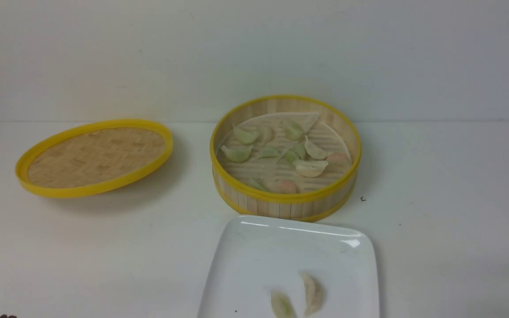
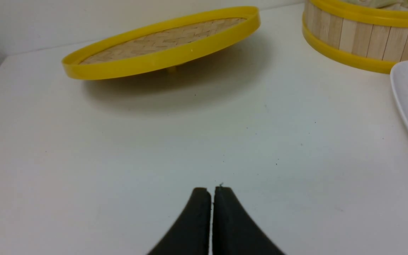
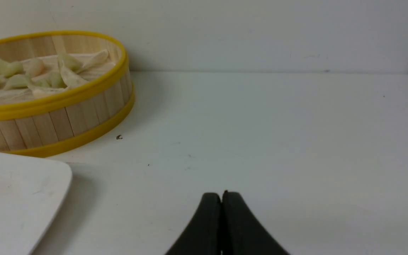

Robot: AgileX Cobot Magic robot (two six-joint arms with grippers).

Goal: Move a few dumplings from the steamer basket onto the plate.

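Two dumplings lie on the plate, at the near edge of the front view: a pale green dumpling on the left and a cream-white dumpling just beside it on the right. Both have their long axes running roughly away from the camera, the far tips leaning slightly left. One plate is present, rounded-square, white and glossy, close in front of the basket.

From left to right behind the plate:
- One woven lid with a yellow rim, tilted, well apart from the basket.
- One round basket with yellow rims, holding about eleven dumplings, mostly pale green, some cream-white, two pinkish-orange. They point in mixed directions.

Left gripper: fingers pressed together, holding nothing, over the bare table near the lid.
Right gripper: fingers pressed together, holding nothing, over the table to the right of the plate and basket.
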